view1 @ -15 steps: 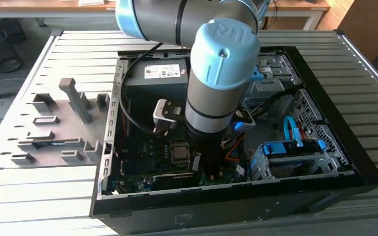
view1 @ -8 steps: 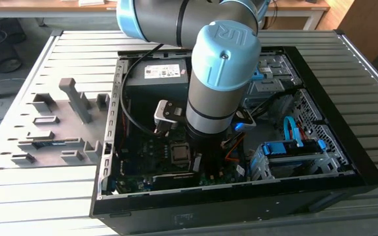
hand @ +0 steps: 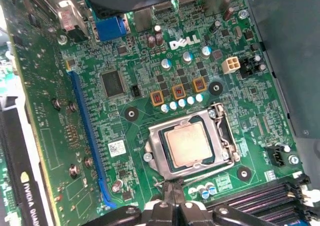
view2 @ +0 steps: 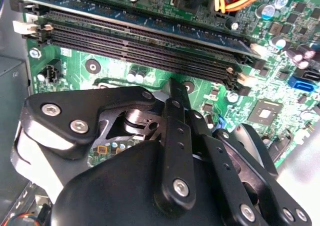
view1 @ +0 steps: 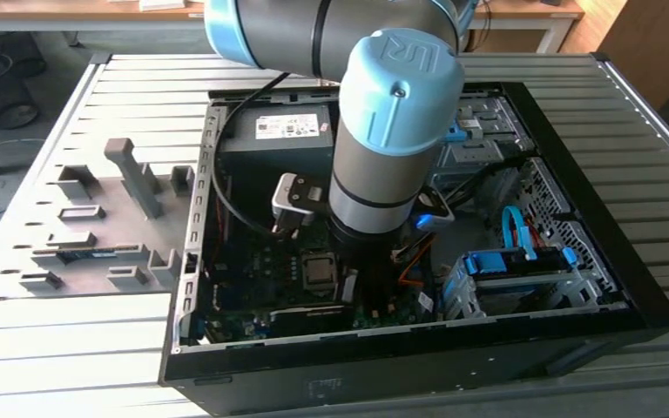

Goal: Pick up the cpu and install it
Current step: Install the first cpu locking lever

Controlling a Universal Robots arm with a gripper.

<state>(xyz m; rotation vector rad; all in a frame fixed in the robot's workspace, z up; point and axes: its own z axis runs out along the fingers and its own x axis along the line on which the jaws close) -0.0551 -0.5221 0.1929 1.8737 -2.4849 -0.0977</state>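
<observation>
I've got the arm (view1: 381, 148) reaching down into the open PC case (view1: 567, 335), over the green board (hand: 150, 70). The cpu (hand: 189, 143) sits flat inside the metal socket frame (hand: 159, 156), just beside the gripper (hand: 172, 196) tips in the first wrist view. Fingers (view2: 176, 131) look pressed together, w/ nothing between them; not touching the cpu as far as I can tell. RAM slots (view2: 145, 48) lie just beyond the gripper.

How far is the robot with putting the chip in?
Looks nearly done: the cpu already lies flat inside its socket on the green board, with the socket frame down around it. The claw hovers right beside the socket, holding nothing I can see. I can't tell whether the chip is fully seated.
</observation>
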